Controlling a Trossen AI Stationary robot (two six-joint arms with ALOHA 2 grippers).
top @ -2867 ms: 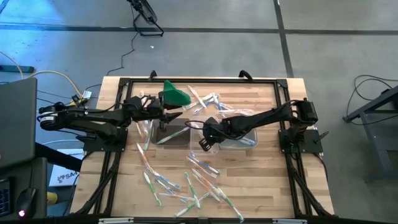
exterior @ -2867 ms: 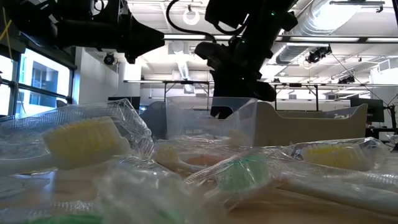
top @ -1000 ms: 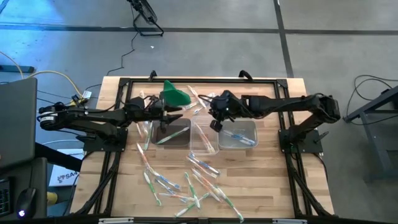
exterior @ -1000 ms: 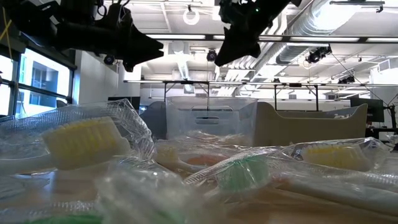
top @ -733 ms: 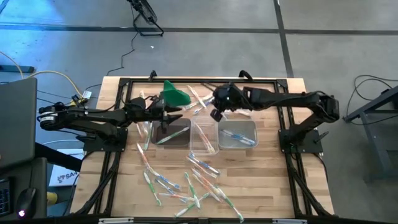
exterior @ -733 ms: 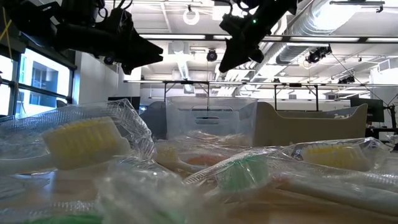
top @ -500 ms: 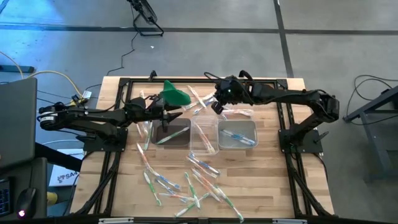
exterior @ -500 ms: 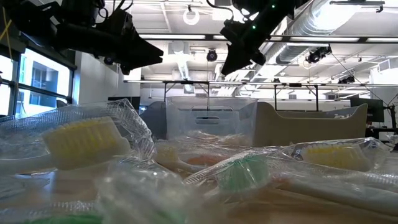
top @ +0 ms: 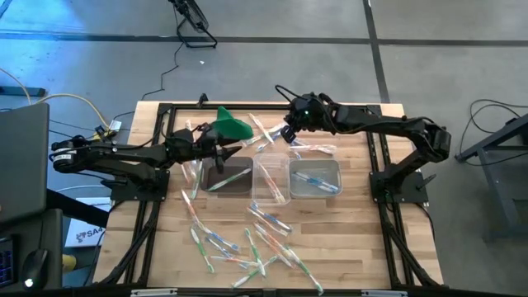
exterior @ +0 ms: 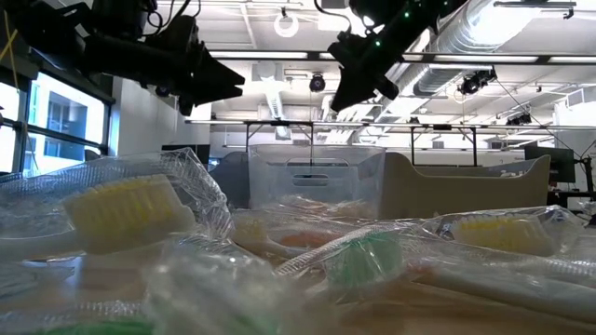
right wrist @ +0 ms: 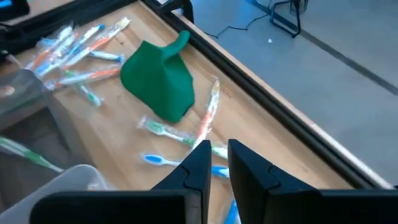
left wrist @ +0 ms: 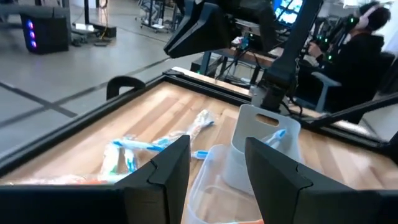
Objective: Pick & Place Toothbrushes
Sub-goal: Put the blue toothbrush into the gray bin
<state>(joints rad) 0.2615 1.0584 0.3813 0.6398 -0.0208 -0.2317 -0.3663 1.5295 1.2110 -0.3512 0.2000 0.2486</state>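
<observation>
Right claw [top: 288, 134] moved from tubs to far toothbrushes [top: 268, 130] (nearly closed, empty).

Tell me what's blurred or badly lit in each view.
Low view: wrapped toothbrushes up close are blurred, arms backlit by ceiling lights. Left wrist view: left claw soft, room behind sharper. Right wrist view: green cloth clear. High view: evenly lit, blue glow at its left edge.

- Table [top: 346, 239] — pale wood planks, smooth, with a matt black metal frame [top: 272, 106].
- Toothbrushes [top: 256, 243] — plastic, in glossy, crinkled clear wrappers.
- Tubs [top: 316, 177] — smooth plastic, the middle one clear, the outer two grey.
- Green lump [right wrist: 158, 84] beyond the right gripper's fingers [right wrist: 198, 167] — matt, cloth-like.
</observation>
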